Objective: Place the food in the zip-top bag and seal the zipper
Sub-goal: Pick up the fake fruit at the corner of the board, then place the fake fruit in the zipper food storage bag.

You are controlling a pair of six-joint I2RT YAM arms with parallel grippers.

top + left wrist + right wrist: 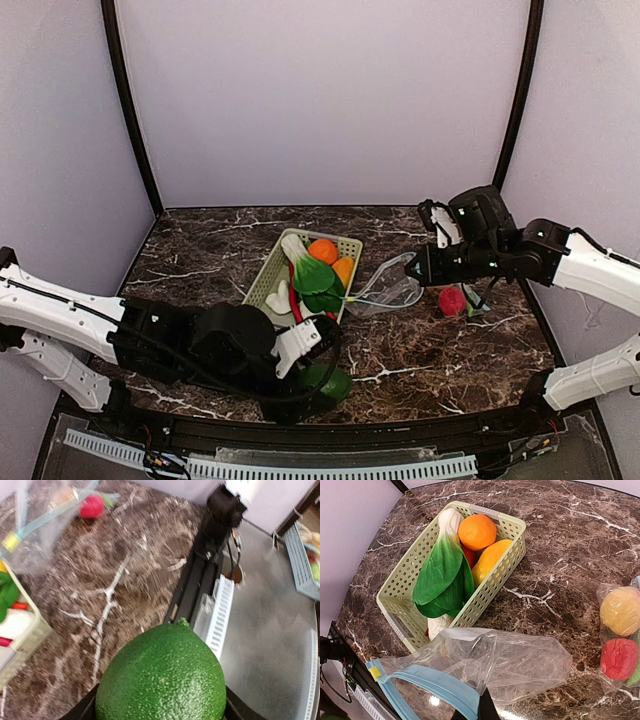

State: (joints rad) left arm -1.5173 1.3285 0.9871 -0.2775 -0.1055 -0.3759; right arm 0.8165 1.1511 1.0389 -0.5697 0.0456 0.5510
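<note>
A round, pebbled green fruit (162,675) fills the gap between the fingers of my left gripper (160,711), which is shut on it low over the table's near edge (330,383). More food lies in the pale green basket (400,575): an orange (477,531), leafy greens (440,575), a yellow-orange fruit (490,560) and a white piece (437,627). The clear zip-top bag (520,665) sits beside the basket with its blue zipper (435,685) gaping. My right gripper (481,711) is shut on the zipper edge and holds the mouth up (425,268).
A second clear bag (605,680) at the right holds a yellow fruit (620,611) and a red one (619,659). The basket (262,275) stands mid-table. Purple walls close three sides. A grey crate (300,560) sits beyond the near edge.
</note>
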